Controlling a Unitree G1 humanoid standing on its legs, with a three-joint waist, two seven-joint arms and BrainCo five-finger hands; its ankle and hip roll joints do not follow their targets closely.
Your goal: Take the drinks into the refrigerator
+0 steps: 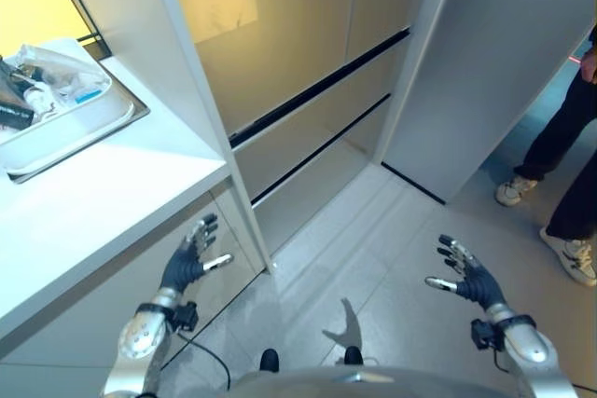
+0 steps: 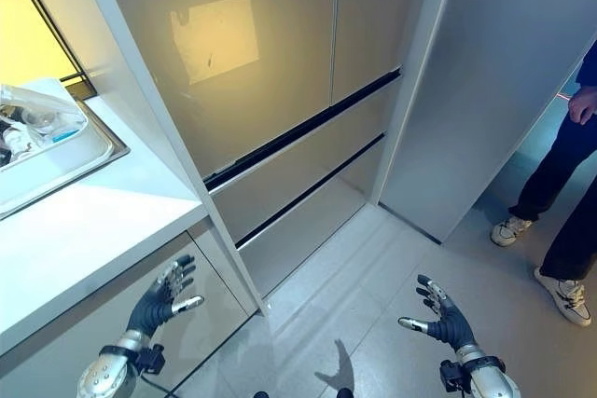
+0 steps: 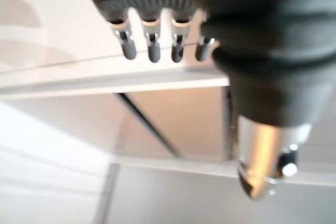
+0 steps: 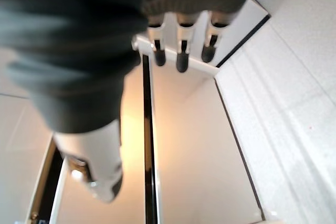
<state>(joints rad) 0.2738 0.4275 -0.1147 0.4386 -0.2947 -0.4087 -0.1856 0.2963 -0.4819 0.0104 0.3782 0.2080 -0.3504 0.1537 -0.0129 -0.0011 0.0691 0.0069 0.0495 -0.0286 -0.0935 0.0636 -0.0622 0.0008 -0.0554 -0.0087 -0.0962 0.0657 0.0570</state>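
I have the fridge point(image 2: 280, 90) straight ahead, its doors shut and its two lower drawers closed, dark gaps running between the panels. My left hand point(image 1: 191, 258) hangs low in front of the cabinet point(image 1: 89, 305) that stands just left of the fridge; its fingers point(image 3: 152, 45) are spread and nearly straight, thumb out to the side, and it holds nothing. My right hand point(image 1: 466, 272) hangs over the floor point(image 1: 373, 249) below and to the right of the fridge, well apart from the left hand. It is empty too, fingers point(image 4: 181, 56) fanned out and relaxed, thumb apart from them.

Left of the fridge, past a white upright panel point(image 1: 187, 90), a white counter point(image 1: 103, 202) tops the cabinet. A sink point(image 1: 70, 128) is set into it, and inside a raised white tub there lies a heap of clear plastic wrapping point(image 1: 47, 76) with some dark and blue items among it. I cannot tell whether the drinks are in that heap; neither hand has one.

To the right of the fridge a tall grey panel point(image 1: 504, 62) stands at an angle. Beyond it a person's legs point(image 1: 569, 146) in dark trousers and pale shoes stand on the floor.
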